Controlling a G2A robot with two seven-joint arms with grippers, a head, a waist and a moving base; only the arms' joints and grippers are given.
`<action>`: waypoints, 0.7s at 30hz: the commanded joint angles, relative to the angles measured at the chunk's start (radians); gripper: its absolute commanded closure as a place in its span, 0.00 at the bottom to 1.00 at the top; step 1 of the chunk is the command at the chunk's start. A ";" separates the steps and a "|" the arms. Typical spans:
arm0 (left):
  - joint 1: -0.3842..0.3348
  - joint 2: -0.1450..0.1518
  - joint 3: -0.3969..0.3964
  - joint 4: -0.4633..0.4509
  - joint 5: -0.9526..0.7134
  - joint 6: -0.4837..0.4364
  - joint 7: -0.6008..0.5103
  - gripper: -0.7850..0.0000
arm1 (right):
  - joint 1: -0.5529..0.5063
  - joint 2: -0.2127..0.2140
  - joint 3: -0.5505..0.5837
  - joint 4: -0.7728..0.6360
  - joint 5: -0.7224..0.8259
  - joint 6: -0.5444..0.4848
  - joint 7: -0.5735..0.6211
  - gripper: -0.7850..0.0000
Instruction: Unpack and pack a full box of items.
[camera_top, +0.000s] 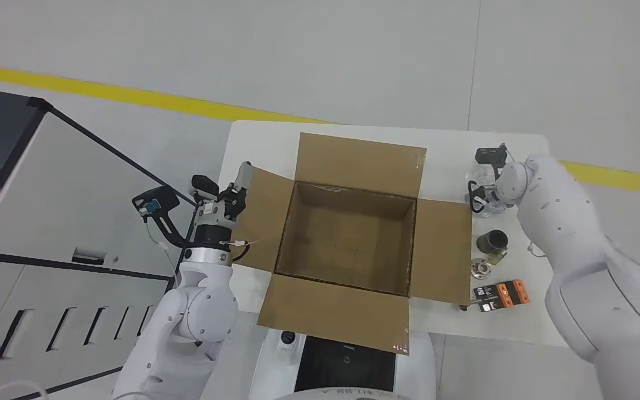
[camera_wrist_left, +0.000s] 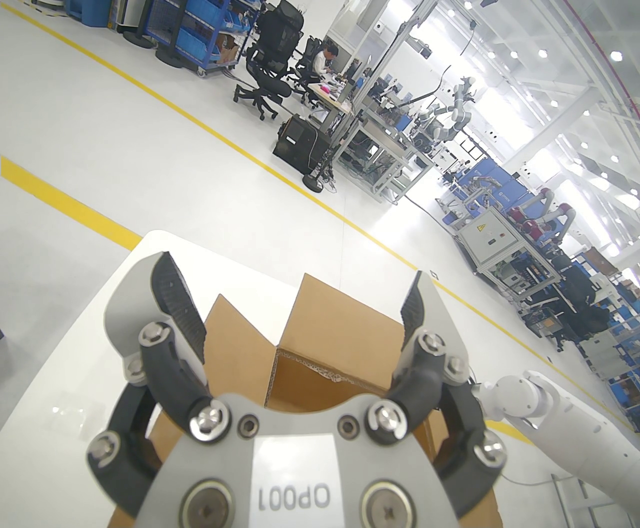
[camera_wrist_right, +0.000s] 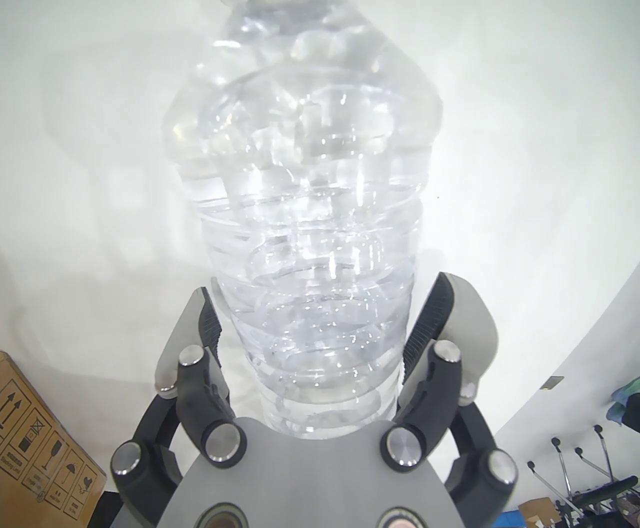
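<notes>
Worktop: white worktop (camera_top: 250, 140) with rounded corners, carrying everything below.
Box: open cardboard box (camera_top: 345, 160) at the worktop's middle, with all four flaps folded outward. Its bare floor shows from above. It also shows in the left wrist view (camera_wrist_left: 320, 380), and a printed corner of it in the right wrist view (camera_wrist_right: 40, 440).
Right flap: spread flat toward 3 o'clock, between the opening and the loose things.
Left flap: angled up at 9 o'clock, directly before the left end effector.
Left end effector: left end effector (camera_top: 225, 195) (camera_wrist_left: 291, 272) is at the box's 9 to 10 o'clock, by the left flap's outer edge. It is spread wide with nothing between its pads.
Right end effector: right end effector (camera_top: 487, 165) (camera_wrist_right: 321, 285) is at the box's 2 o'clock, past the right flap. It is open wider than the bottle, with a pad on each side of its lower body.
Bottle: clear ribbed bottle (camera_top: 480, 192) (camera_wrist_right: 310, 175), base toward the palm and neck pointing away over the worktop. Whether it touches the worktop cannot be told.
Can: dark can (camera_top: 491, 241) at the box's 3 o'clock, just beside the right flap's edge and at 6 o'clock from the bottle.
Orange-black pieces: orange-black pieces (camera_top: 505, 292) at the box's 4 o'clock, near the worktop's front edge.
Metal piece: small metal piece (camera_top: 480, 267) between the can and the orange-black pieces, too small to tell more.
</notes>
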 joint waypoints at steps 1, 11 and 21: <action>0.000 0.000 0.000 0.000 0.000 0.000 0.000 0.00 | 0.002 -0.005 0.000 0.011 0.000 0.000 -0.004 1.00; 0.000 0.000 0.000 0.000 0.000 0.000 0.000 0.00 | 0.012 -0.023 0.001 0.043 -0.017 -0.009 -0.027 1.00; 0.000 0.000 0.000 0.000 0.000 0.000 0.000 0.00 | 0.041 -0.017 0.057 0.085 0.072 -0.099 -0.058 1.00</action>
